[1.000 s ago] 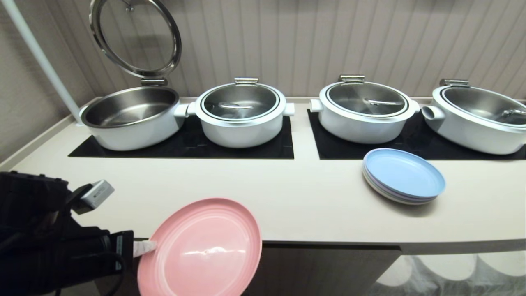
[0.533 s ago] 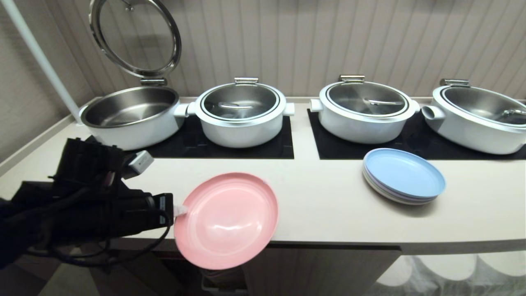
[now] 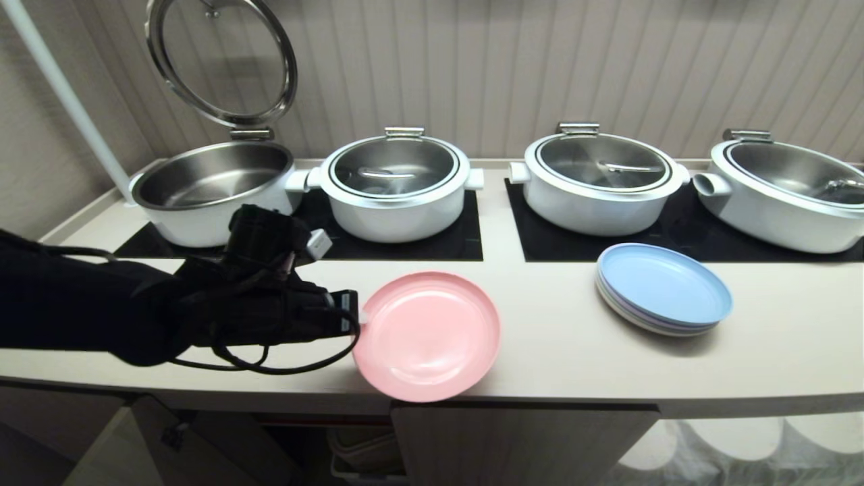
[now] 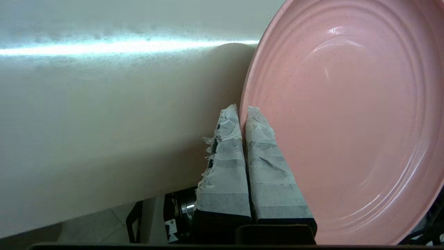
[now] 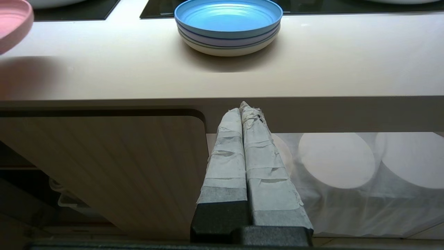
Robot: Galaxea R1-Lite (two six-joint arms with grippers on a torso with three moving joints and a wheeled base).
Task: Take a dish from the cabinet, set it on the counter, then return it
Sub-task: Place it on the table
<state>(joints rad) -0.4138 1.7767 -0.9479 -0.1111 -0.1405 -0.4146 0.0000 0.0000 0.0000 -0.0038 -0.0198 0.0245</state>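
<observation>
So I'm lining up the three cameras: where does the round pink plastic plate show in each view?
Head view: round pink plastic plate, lower centre, over the cream counter's front edge.
Left wrist view: fills the right side, rim pinched by the left tool.
Right wrist view: only a sliver, top-left corner.
Shared landmark: the cream counter.

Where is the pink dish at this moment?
In the head view the pink dish is over the counter's front edge, left of the blue plates, its rim held by the left gripper.
</observation>
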